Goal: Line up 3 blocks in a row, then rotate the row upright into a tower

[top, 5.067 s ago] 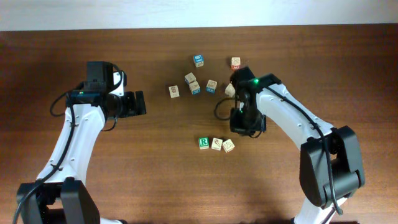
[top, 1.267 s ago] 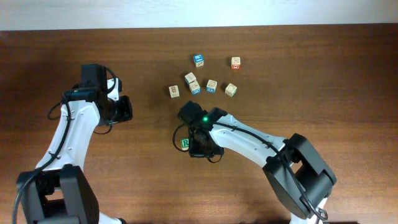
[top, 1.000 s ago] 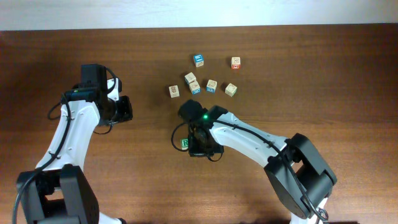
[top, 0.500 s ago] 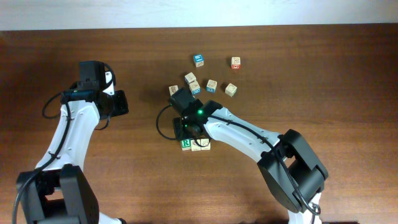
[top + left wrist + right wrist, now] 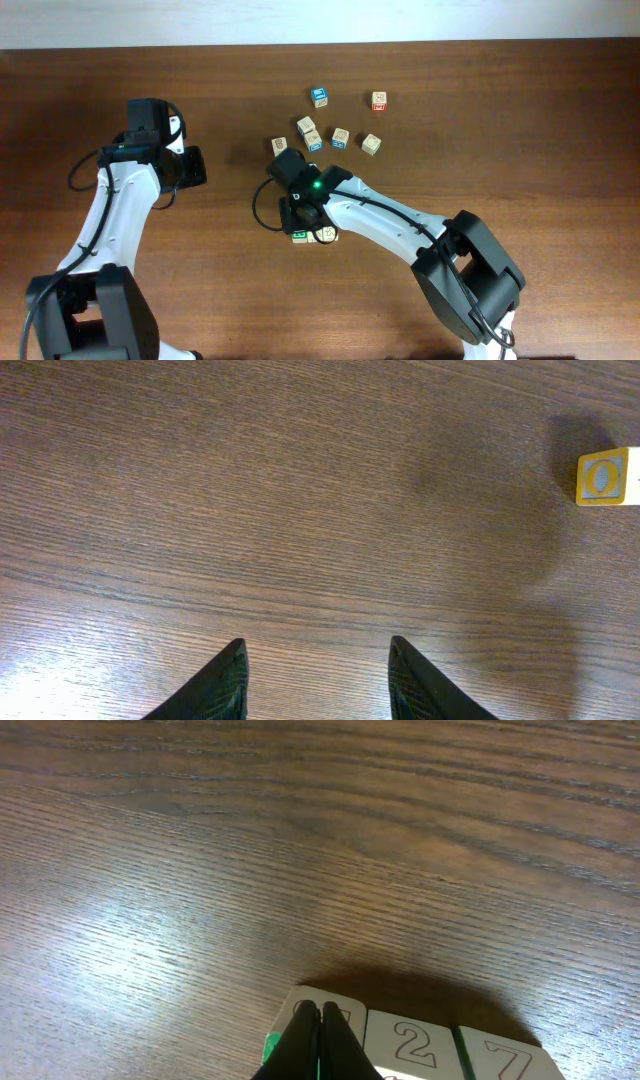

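Overhead, my desk (image 5: 500, 120) is evenly lit and sharp. At my wrists, pale glare washes the grain lower left. Soft shadow edges the blocks (image 5: 410, 1045), and my fingertips (image 5: 302, 1050) are featureless black.

Lab tabletop (image 5: 520, 100) with robot arms (image 5: 390, 215)

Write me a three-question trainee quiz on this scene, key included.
1. True or false: the right arm's black end effector is shut.
2. Which digits face the right wrist camera on the row of pale-wood alphabet cubes? A) 2 and 7 B) 3 and 5 C) 1 and 9
3. Fill in: the left arm's black end effector hangs ___ over the brown wooden table.
Key: 1 true; 2 A; 3 open.
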`<move>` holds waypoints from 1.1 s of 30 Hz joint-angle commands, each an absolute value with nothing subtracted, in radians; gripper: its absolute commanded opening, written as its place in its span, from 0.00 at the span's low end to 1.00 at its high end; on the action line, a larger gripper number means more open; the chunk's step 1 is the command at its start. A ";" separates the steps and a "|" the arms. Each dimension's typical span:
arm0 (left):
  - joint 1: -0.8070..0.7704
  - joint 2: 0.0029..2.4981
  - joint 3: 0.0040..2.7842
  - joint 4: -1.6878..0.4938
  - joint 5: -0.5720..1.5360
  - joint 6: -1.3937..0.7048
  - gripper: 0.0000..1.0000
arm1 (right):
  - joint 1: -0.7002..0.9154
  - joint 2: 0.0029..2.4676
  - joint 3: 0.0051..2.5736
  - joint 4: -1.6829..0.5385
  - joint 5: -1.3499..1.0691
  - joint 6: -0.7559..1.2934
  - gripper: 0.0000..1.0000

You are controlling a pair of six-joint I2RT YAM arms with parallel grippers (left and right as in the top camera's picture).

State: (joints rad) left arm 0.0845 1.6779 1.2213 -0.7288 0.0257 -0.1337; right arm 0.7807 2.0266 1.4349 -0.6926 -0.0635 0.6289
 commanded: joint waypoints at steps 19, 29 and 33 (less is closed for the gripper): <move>-0.127 1.576 1.061 -0.817 0.324 -0.164 0.14 | 0.348 1.773 1.173 -0.866 -0.536 0.287 0.04; -0.170 1.640 0.933 -0.616 0.462 -0.232 0.00 | 0.183 1.774 0.912 -0.514 -0.802 0.203 0.05; -0.170 1.723 0.933 -0.588 0.533 -0.231 0.00 | 0.183 1.774 0.867 -0.429 -0.774 0.268 0.04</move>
State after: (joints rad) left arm -0.1680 1.6852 0.9421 -0.6003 0.4759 -0.2287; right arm 0.1829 1.7794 0.8825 -0.4423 -0.7830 0.2428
